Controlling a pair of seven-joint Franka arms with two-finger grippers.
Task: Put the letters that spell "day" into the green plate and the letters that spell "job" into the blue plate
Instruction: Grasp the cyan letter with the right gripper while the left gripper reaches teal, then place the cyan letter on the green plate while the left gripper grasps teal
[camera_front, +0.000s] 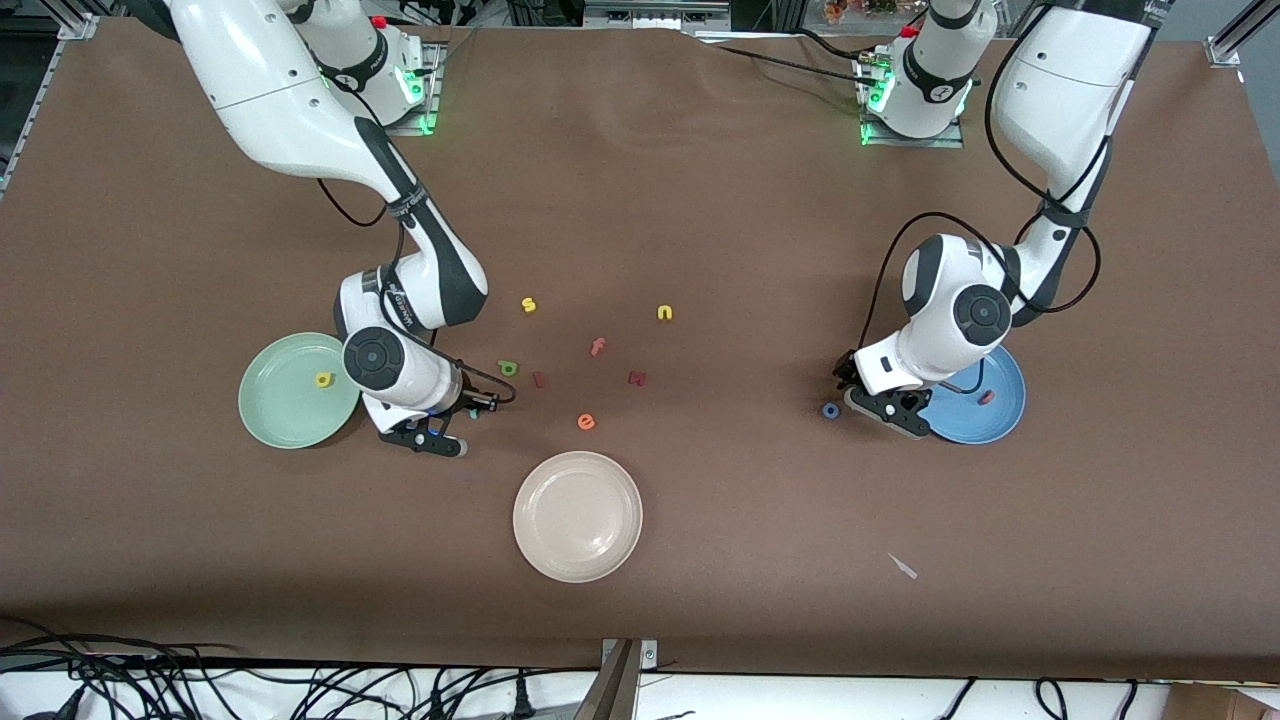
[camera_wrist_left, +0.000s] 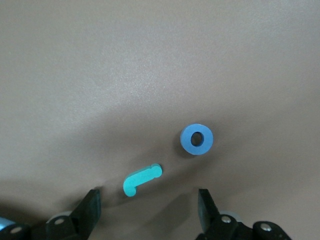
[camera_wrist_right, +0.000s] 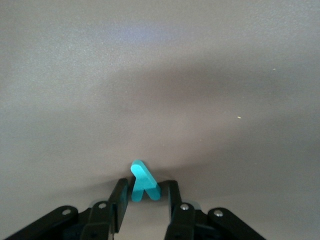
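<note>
cream plate nearest | right hand low on bench beside green plate, fingers closing around teal y | left hand spread wide, empty, low over j, o beside blue plate

Even overhead light, soft shadows

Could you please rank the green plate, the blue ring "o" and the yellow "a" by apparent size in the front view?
1. green plate, by far the largest.
2. blue ring "o" and yellow "a": both tiny and look alike, so unranked.
</note>
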